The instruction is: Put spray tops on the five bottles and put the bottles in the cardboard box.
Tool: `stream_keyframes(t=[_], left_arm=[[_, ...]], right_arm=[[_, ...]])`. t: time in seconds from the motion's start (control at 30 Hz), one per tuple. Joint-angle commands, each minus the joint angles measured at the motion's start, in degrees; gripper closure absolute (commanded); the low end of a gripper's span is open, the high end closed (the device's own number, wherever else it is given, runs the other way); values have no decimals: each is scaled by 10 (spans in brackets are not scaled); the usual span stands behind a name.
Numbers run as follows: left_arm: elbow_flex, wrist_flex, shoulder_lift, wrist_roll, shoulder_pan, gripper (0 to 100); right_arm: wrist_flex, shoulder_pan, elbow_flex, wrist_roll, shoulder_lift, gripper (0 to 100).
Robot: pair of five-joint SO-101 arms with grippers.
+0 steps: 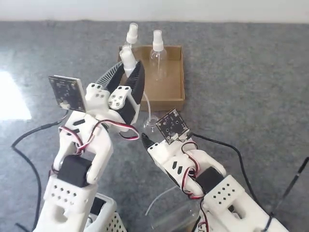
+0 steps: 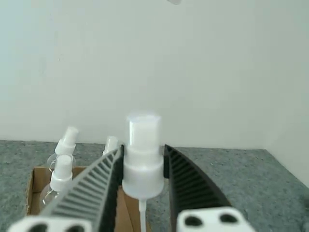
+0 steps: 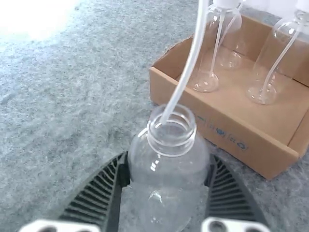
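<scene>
Grippers first: left gripper (image 2: 142, 151) is clamped on the white plastic spray top (image 2: 143, 166) at its collar, while right gripper (image 3: 167, 166) hugs the clear plastic bottle (image 3: 170, 145) by its body. Thin dip tube (image 3: 186, 72) is just inside the open neck. Light, slick, thin-walled stuff, I'd judge: squeeze gently, twist at the collar. Brown cardboard box (image 1: 176, 77) sits at twelve o'clock on the grey table (image 1: 251, 72). Right wrist view gives tube meeting neck; left wrist view gives the collar grip and capped clear bottles (image 2: 62, 174) instead.
</scene>
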Motion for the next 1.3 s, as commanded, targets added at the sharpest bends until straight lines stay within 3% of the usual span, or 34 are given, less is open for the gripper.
stream_keyframes(t=[0.0,0.37,0.77,1.27], left_arm=[[16,-38,-10,4,4,987],[46,-35,-10,3,4,987],[79,-32,-11,-13,48,987],[61,50,-11,-31,68,985]], right_arm=[[0,-4,-45,-4,-13,858],[0,0,-44,-1,-19,858],[7,0,4,1,-152,859],[7,30,3,16,-153,859]])
